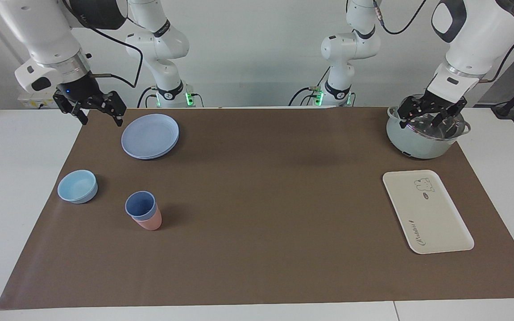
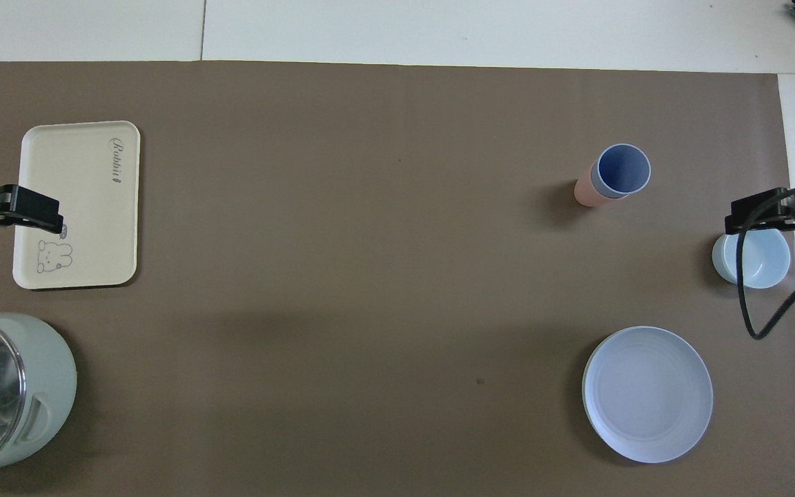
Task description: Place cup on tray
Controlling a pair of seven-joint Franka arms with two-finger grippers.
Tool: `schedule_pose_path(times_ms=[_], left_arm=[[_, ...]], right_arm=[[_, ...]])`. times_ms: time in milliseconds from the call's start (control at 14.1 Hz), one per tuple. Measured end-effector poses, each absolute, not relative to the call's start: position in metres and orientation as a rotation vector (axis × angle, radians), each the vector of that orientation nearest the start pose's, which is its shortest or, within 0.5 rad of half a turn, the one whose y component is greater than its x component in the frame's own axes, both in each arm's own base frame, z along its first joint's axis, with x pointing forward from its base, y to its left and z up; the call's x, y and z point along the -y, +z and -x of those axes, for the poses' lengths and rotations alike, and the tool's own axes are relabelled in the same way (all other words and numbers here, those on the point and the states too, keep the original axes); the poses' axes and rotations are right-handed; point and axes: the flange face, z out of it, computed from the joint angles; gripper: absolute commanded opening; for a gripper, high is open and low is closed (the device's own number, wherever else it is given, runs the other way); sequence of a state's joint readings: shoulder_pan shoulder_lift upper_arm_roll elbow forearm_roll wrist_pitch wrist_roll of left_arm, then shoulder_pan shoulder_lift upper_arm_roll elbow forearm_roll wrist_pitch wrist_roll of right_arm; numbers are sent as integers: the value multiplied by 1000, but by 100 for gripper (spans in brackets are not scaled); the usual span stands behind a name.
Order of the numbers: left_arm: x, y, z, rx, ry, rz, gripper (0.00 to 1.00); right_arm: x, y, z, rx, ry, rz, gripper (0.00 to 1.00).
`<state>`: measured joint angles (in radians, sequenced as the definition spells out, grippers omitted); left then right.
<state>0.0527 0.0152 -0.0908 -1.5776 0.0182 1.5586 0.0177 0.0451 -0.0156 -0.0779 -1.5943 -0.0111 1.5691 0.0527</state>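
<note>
Two raised, empty-handed robot arms over a brown table mat with dishes at both ends.

The periwinkle cup (image 1: 141, 206) sits nested in a salmon-pink tumbler (image 1: 151, 221) toward the right arm's end, well apart from the flat cream tray (image 1: 440, 223); bare mat lies between. Right gripper (image 1: 97, 111) beside the round blue plate (image 1: 150, 135), left gripper (image 1: 426, 118) over the lidded pot (image 1: 417, 142), both with jaws released.

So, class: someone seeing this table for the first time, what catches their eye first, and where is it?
Probably the blue cup nested inside a pink cup, standing alone on the brown mat toward the right arm's end, beside a light-blue bowl. At the left arm's end lies the cream tray, empty, with a pale green pot nearer the robots.
</note>
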Motion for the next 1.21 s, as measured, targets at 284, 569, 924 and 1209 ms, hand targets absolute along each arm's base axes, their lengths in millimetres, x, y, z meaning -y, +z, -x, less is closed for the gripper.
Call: schedule_pose_path(times_ms=[284,569,924,1209], left_arm=[[19,612,-557,-87,53,3123,100],[19,612,-557,-87,54,3123,100],[19,612,-557,-87,54,3123,100],[19,610,-557,-87,59,3123,100]], right_arm=[[19,622,-549,-133,15,3149,100],[17,621,-549,-128,18,3149,100],[36,600,-566,230,-255,3115,100],[55,543,-575,468,-507,2943,100]])
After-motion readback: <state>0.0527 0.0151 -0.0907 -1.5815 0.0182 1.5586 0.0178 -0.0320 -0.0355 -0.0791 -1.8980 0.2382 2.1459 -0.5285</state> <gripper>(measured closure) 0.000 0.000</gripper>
